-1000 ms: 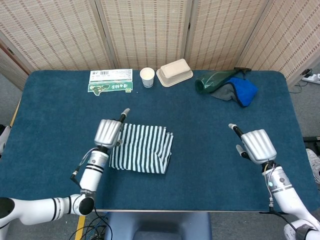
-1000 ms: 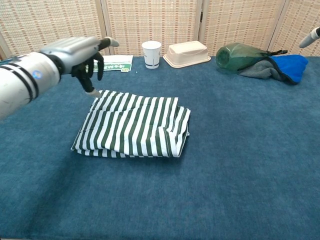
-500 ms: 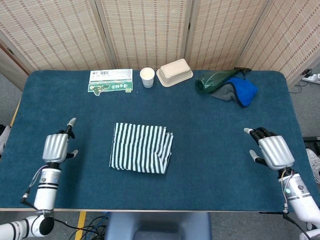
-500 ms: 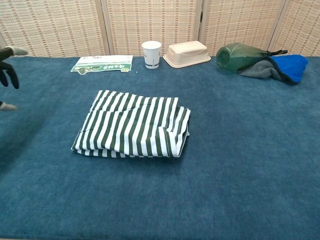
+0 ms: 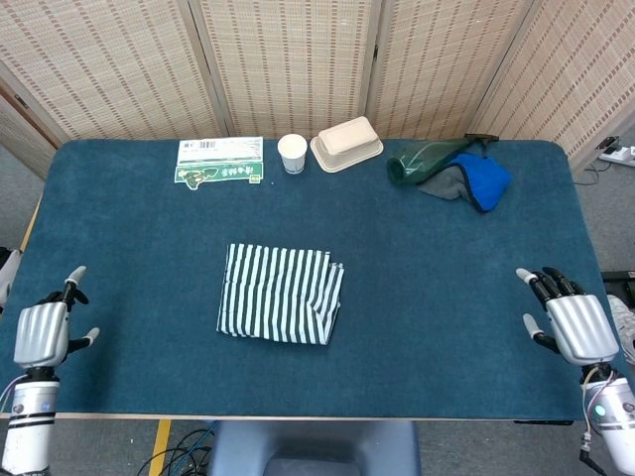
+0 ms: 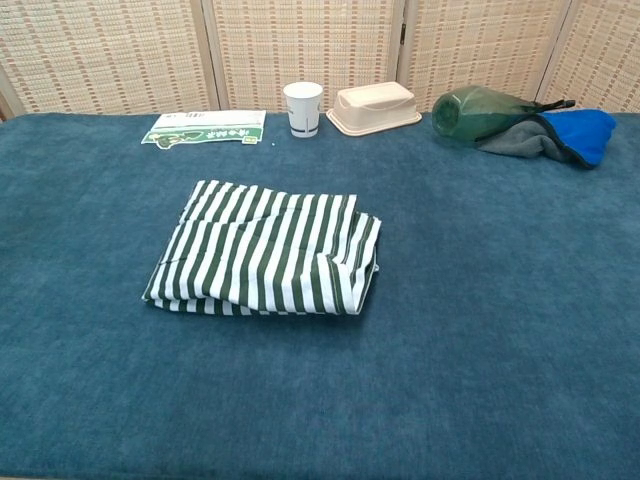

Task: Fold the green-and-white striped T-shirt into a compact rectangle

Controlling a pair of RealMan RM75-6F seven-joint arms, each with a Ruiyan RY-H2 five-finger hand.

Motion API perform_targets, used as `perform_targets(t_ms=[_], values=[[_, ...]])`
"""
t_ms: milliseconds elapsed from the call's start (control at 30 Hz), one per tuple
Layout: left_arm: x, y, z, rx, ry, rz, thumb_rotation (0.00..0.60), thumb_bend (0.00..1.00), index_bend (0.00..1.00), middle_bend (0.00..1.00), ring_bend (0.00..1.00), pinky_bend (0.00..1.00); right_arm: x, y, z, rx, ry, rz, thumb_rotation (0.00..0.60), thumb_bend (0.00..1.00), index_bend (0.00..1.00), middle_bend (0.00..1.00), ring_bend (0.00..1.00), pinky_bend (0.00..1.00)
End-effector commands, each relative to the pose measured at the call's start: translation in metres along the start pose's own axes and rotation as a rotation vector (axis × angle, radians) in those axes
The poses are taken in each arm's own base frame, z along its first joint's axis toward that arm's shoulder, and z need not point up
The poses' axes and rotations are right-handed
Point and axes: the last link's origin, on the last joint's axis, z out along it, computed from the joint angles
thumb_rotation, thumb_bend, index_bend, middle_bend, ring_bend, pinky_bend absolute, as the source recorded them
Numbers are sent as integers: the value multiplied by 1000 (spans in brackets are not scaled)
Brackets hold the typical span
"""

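Observation:
The green-and-white striped T-shirt [image 5: 281,294] [image 6: 266,260] lies folded in a compact rectangle on the middle of the blue table, with its right edge slightly bunched. My left hand [image 5: 41,332] hovers at the table's front left corner, far from the shirt, fingers apart and empty. At the front right edge my right hand [image 5: 569,323] also holds nothing, its fingers spread. Neither hand shows in the chest view.
Along the back edge stand a green-and-white packet [image 5: 219,161], a paper cup [image 5: 292,153] and a beige lidded box [image 5: 347,143]. A green bottle [image 5: 429,159] lies on its side beside a blue and grey cloth [image 5: 474,182] at the back right.
My left hand has drawn back from the shirt's top left corner to the front left table corner. The right hand has moved outward to the right edge. The shirt has not moved.

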Motion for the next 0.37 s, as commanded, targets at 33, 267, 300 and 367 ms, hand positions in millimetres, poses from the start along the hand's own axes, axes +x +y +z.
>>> perform_targets(t_ms=[33,267,300,367], values=[[5,-3,-16,-1,3,-4,600,152,135,468,418,539,-5,4,-9,-14,-5,0,600,416,134,226,180,313],[8,-8,-42,17,-16,6,600,153,135,468,418,529,-11,9,-29,-54,-4,16,600,416,134,227,180,313],[8,-7,-45,17,-21,3,600,152,135,468,418,528,-11,10,-31,-56,-4,17,600,416,134,228,180,313],[7,-5,-49,10,-32,-3,600,153,135,468,418,527,-10,10,-34,-56,0,16,600,416,134,229,180,313]])
